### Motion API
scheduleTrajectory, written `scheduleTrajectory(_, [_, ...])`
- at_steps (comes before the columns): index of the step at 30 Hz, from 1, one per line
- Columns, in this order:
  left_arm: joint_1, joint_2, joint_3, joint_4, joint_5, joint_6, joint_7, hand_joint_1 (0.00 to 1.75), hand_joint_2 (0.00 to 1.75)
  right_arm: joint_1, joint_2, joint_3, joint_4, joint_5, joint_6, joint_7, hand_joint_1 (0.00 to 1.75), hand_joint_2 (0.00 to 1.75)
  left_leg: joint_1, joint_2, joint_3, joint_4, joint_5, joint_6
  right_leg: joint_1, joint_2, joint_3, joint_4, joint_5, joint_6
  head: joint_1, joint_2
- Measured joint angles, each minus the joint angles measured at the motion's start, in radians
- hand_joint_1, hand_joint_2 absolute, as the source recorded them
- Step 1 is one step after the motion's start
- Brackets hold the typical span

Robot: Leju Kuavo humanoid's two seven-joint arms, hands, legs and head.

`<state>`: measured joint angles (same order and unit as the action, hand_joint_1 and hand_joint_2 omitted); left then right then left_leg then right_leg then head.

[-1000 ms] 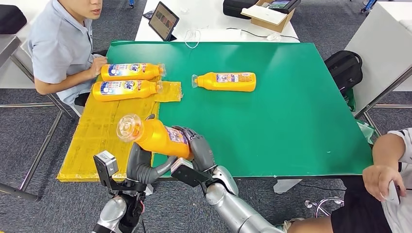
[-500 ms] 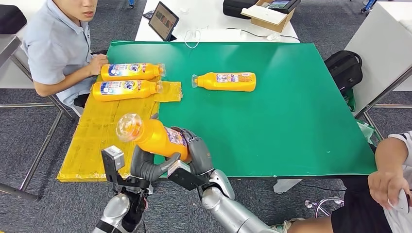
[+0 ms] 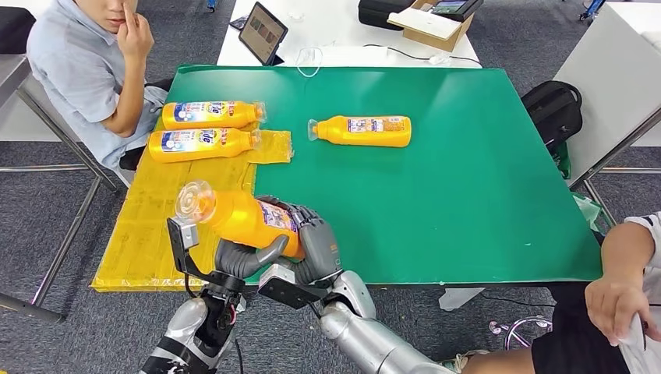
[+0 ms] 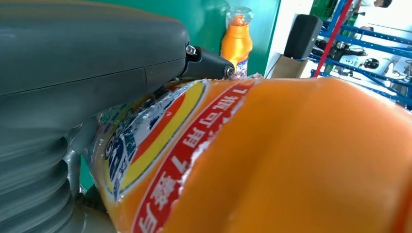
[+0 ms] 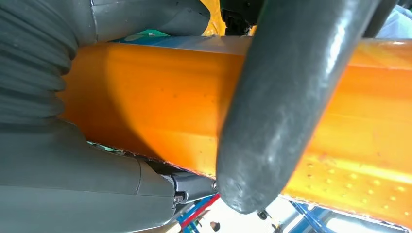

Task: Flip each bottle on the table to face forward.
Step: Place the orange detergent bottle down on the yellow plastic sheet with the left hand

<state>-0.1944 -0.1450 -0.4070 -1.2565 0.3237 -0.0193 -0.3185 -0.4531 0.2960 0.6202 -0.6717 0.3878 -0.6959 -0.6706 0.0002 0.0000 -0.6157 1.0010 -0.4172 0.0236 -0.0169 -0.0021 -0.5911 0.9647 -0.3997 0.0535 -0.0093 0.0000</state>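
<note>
Right now we have one bottle (image 3: 245, 220) off the table, held between both hands above the near-left corner, where the green mat (image 3: 468, 179) meets the yellow sheet (image 3: 152, 226). Our right hand (image 3: 312, 241) wraps the base end from the far side, fingers curled over the label; our left hand (image 3: 245, 259) cups the body from underneath. The left wrist view shows the palm and a finger beside the printed label (image 4: 160, 145), and the right wrist view shows a finger (image 5: 272, 121) laid across the plain orange side. So both hands are clamped on it.

What matters for us is the axis: the bottle lies tilted, clear cap (image 3: 195, 201) pointing up and to our left, base toward our right hand. We judge the right hand has to let go next, with the left taking the bottle and carrying it to the yellow sheet.

Two bottles (image 3: 204, 128) lie side by side near the seated person (image 3: 86, 70), labels up, caps to the right. A fourth (image 3: 362, 130) lies alone on the green, cap to the left, well apart from our hands and nearer the right arm.
</note>
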Motion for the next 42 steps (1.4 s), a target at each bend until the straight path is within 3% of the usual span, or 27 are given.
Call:
scheduleTrajectory(3, [-0.003, 0.0, 0.0, 0.006, 0.022, -0.003, -0.001, 1.75, 1.75, -0.007, 0.004, -0.005, 0.017, 0.005, 0.0, 0.001, 0.14, 1.75, 0.0, 0.0, 0.0, 0.0, 0.0, 0.0, 0.0, 0.0, 0.0, 0.0, 0.0, 0.0, 0.0, 0.0])
scheduleTrajectory(4, [-0.004, 0.0, 0.0, 0.006, 0.029, -0.003, -0.003, 1.75, 1.75, -0.01, 0.007, -0.005, 0.025, 0.004, 0.0, -0.001, 0.0, 1.75, 0.0, 0.0, 0.0, 0.0, 0.0, 0.0, 0.0, 0.0, 0.0, 0.0, 0.0, 0.0, 0.0, 0.0])
scheduleTrajectory(5, [-0.005, 0.0, 0.001, 0.006, 0.036, -0.003, -0.005, 1.75, 1.75, -0.012, 0.011, -0.004, 0.035, 0.002, 0.001, -0.004, 0.0, 1.75, 0.0, 0.0, 0.0, 0.0, 0.0, 0.0, 0.0, 0.0, 0.0, 0.0, 0.0, 0.0, 0.0, 0.0])
scheduleTrajectory(9, [-0.01, -0.001, 0.008, 0.005, 0.061, -0.004, -0.009, 1.75, 1.75, -0.021, 0.027, 0.009, 0.073, -0.01, 0.006, -0.013, 0.0, 0.0, 0.0, 0.0, 0.0, 0.0, 0.0, 0.0, 0.0, 0.0, 0.0, 0.0, 0.0, 0.0, 0.0, 0.0])
scheduleTrajectory(21, [-0.011, 0.002, 0.033, 0.004, 0.094, 0.02, -0.029, 1.75, 1.75, -0.022, 0.042, -0.041, 0.073, 0.159, -0.002, -0.016, 0.0, 0.0, 0.0, 0.0, 0.0, 0.0, 0.0, 0.0, 0.0, 0.0, -0.001, 0.0, 0.0, 0.0, 0.0, 0.0])
scheduleTrajectory(26, [-0.034, 0.008, 0.035, 0.018, 0.024, 0.118, -0.039, 1.75, 1.75, 0.019, 0.047, -0.116, -0.007, 0.307, -0.003, -0.014, 0.0, 0.0, 0.0, -0.001, 0.0, 0.0, 0.0, 0.0, 0.0, 0.0, -0.001, 0.0, 0.0, 0.0, 0.0, 0.0])
scheduleTrajectory(30, [-0.127, 0.032, 0.05, 0.102, -0.097, 0.22, -0.058, 1.75, 1.75, 0.074, 0.058, -0.188, -0.137, 0.417, -0.003, -0.024, 0.0, 0.0, 0.001, -0.001, 0.0, 0.0, 0.001, -0.001, 0.0, -0.001, -0.001, 0.0, 0.0, 0.0, 0.0, 0.0])
scheduleTrajectory(33, [-0.209, 0.051, 0.066, 0.186, -0.176, 0.237, -0.063, 1.75, 1.75, 0.101, 0.061, -0.222, -0.233, 0.426, -0.003, -0.028, 0.0, 0.0, 0.001, -0.003, -0.001, 0.0, 0.003, -0.001, 0.001, -0.003, -0.001, 0.0, 0.0, 0.0, 0.0, 0.0])
scheduleTrajectory(36, [-0.292, 0.066, 0.075, 0.281, -0.271, 0.261, -0.061, 1.75, 1.75, 0.115, 0.059, -0.248, -0.318, 0.414, -0.003, -0.028, 0.0, 0.0, 0.001, -0.003, -0.001, 0.0, 0.004, -0.001, 0.0, -0.004, 0.0, 0.001, 0.001, 0.0, 0.0, 0.0])
scheduleTrajectory(42, [-0.467, 0.081, 0.012, 0.515, -0.656, 0.376, -0.018, 1.75, 1.75, 0.121, 0.057, -0.256, -0.411, 0.333, -0.003, -0.028, 0.0, 0.0, 0.001, -0.003, -0.001, 0.0, 0.004, -0.001, 0.0, -0.004, 0.0, 0.001, 0.001, 0.001, 0.0, 0.0])
